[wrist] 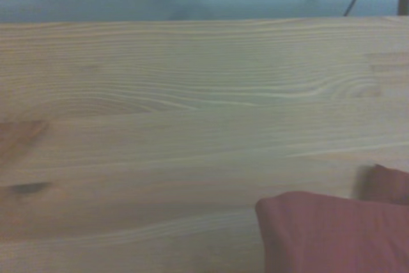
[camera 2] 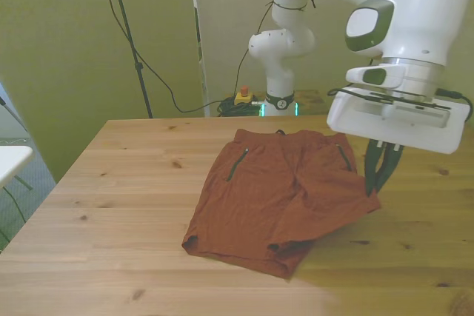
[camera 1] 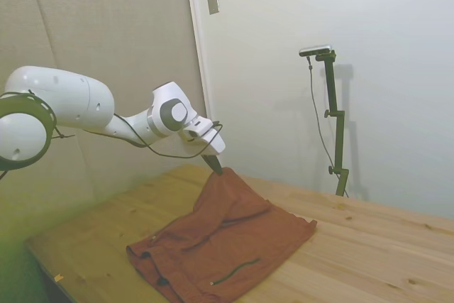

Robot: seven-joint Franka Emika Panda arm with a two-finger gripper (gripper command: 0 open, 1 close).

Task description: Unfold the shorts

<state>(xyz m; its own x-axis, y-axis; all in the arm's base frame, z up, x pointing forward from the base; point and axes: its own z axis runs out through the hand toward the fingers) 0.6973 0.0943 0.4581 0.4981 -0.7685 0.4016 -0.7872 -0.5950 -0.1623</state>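
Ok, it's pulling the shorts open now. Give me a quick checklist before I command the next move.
1. Grip: gripper shut on the corner of the shorts. Ok.
2. Fold: the flap is drawn out toward the front view's right and both zipper pockets show. Ok.
3. Flatness: the held corner is raised off the table and the near hem looks doubled. Not ok.
4. Table room: bare wood shows beyond the held corner in the wrist view. Ok.
5. Cloth snagged under itself: cannot tell.
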